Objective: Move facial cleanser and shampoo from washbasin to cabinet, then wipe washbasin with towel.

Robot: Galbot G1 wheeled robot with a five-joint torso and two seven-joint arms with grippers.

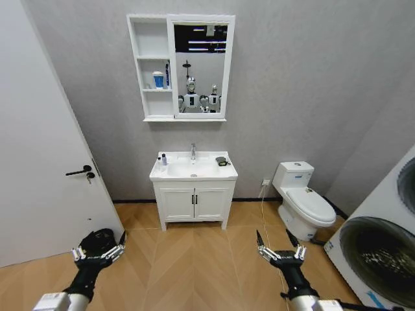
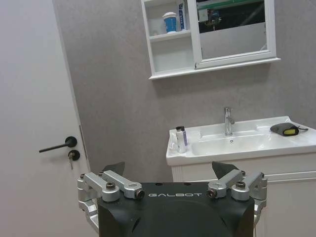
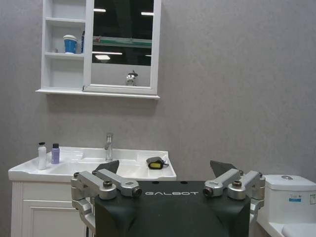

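My left gripper (image 1: 98, 251) hangs low over the wood floor (image 1: 194, 259), fingers spread apart, nothing between them. Right gripper (image 1: 279, 247) the same on the other side: spread wide, empty, low and out in front of me. Both are well apart from the work.

Ahead, against the grey wall, stands the washbasin (image 1: 193, 170). Two small bottles (image 3: 47, 154) sit together at its back corner on my left, one white, one purple; I take these for the cleanser and shampoo, though I can't tell which is which. The towel (image 2: 284, 129), a dark bundle with a patch of yellow in it, lies on the rim at the opposite side of the faucet (image 2: 227, 121).

Above, the cabinet (image 1: 151, 65) holds a blue-and-white cup (image 2: 170, 22) and a slim item on its middle shelf; the other shelves look bare.

Judgement: nothing done yet. Both moves and the wipe are left.
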